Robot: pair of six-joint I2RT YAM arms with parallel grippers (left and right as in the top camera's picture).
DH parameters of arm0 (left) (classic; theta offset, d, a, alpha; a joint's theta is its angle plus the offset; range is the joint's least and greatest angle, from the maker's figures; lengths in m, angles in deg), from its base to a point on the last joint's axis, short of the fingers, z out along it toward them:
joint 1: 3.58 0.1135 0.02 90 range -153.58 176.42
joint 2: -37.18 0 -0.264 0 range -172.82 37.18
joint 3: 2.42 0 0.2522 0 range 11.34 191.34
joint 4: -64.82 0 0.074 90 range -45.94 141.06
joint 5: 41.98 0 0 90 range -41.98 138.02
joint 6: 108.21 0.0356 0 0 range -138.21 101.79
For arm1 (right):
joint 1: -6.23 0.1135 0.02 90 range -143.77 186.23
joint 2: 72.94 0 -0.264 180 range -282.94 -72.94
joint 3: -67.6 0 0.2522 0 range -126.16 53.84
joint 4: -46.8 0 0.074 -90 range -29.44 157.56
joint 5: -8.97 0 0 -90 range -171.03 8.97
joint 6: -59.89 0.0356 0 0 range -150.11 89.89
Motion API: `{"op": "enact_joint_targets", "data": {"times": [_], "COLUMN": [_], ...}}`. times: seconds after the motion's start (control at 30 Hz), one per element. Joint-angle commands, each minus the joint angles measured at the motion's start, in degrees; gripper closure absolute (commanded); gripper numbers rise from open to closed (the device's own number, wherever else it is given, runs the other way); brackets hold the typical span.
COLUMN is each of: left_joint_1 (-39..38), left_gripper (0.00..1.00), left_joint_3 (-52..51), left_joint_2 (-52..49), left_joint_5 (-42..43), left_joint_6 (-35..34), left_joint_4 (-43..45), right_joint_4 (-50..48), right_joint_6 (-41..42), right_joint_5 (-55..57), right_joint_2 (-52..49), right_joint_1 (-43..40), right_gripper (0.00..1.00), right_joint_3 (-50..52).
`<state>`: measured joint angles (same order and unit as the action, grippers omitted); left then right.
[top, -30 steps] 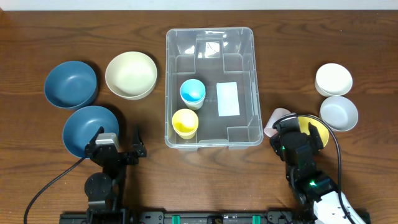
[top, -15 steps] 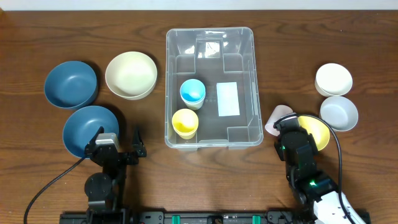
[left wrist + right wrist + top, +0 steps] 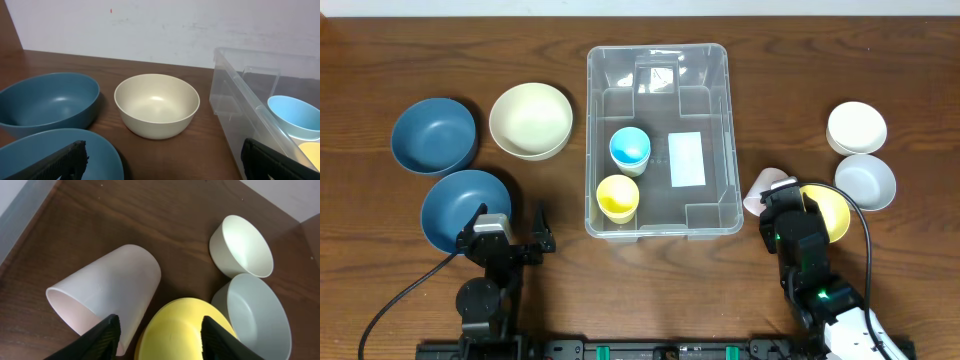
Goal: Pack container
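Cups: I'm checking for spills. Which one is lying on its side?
The pale pink cup, on the table right of the container; the blue cup and yellow cup stand upright inside it.

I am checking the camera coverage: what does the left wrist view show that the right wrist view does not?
Only left wrist: the far blue bowl, the near blue bowl, a cream bowl, and a light blue cup inside the container. Only right wrist: a pink cup lying on its side, a yellow bowl, a white bowl and a pale grey bowl. Both: the brown table and the container.
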<state>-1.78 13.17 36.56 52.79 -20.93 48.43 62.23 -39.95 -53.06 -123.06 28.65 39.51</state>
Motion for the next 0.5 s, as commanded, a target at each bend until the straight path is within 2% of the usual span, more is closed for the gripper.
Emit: {"op": "enact_joint_targets", "data": {"times": [0.0, 0.1, 0.3, 0.47], "left_joint_1": [-0.17, -0.17, -0.17, -0.17], "left_gripper": [0.02, 0.02, 0.02, 0.02], "left_joint_3": [-1.60, -1.60, -1.60, -1.60], "left_joint_2": [0.02, 0.02, 0.02, 0.02], "left_joint_5": [0.63, 0.63, 0.63, 0.63], "left_joint_6": [0.76, 0.76, 0.76, 0.76], "left_joint_4": [-0.74, -0.74, -0.74, -0.74], "right_joint_4": [0.31, 1.18, 4.35, 4.20], "right_joint_6": [0.17, 0.17, 0.17, 0.15], "right_joint_5": [-0.44, -0.48, -7.58, -4.52], "right_joint_2": [0.37, 0.37, -0.13, -0.33], "right_joint_1": [-0.22, -0.24, -0.24, -0.31], "right_gripper": [0.41, 0.36, 0.35, 0.34], "right_joint_3": [0.09, 0.09, 0.09, 0.09]}}
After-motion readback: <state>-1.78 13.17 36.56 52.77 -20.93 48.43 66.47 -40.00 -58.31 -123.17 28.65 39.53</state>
